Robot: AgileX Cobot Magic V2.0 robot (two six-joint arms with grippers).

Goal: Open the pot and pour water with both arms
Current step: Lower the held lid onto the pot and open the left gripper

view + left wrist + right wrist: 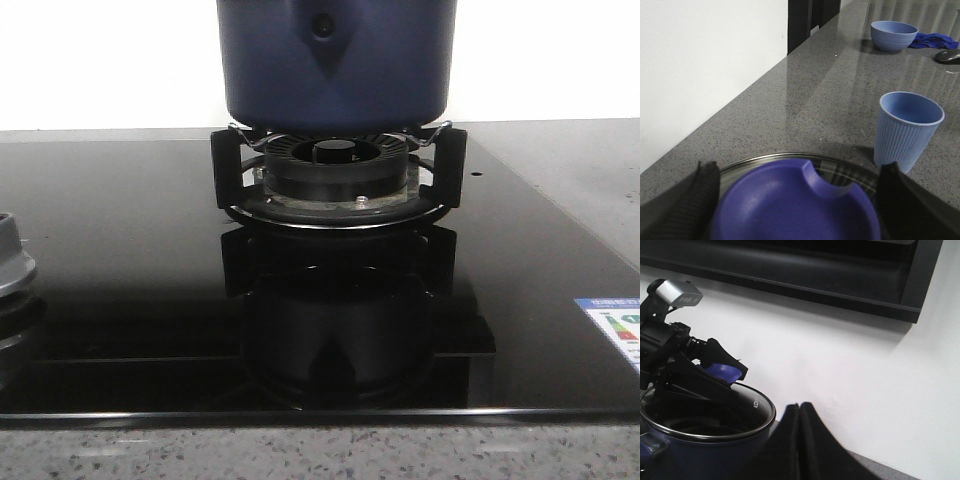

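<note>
The dark navy-blue pot [335, 60] stands on the burner grate, and its top is cut off in the front view. A glass lid with a metal rim [770, 160] and a blue knob [790, 205] fills the near part of the left wrist view. My left gripper [797, 200] has a black finger on each side of that knob, pressed against it. The right wrist view shows the pot [700, 455] with the left gripper [720, 367] on the knob above it. My right gripper [799, 407] is shut on nothing, beside the pot's wall.
The black ringed burner [335, 175] sits on a glossy black cooktop [120, 260]; part of a grey control knob shows at the left edge. On the grey counter stand a ribbed blue cup [907, 130], a blue bowl [892, 35] and a blue cloth [932, 40]. A white wall runs behind.
</note>
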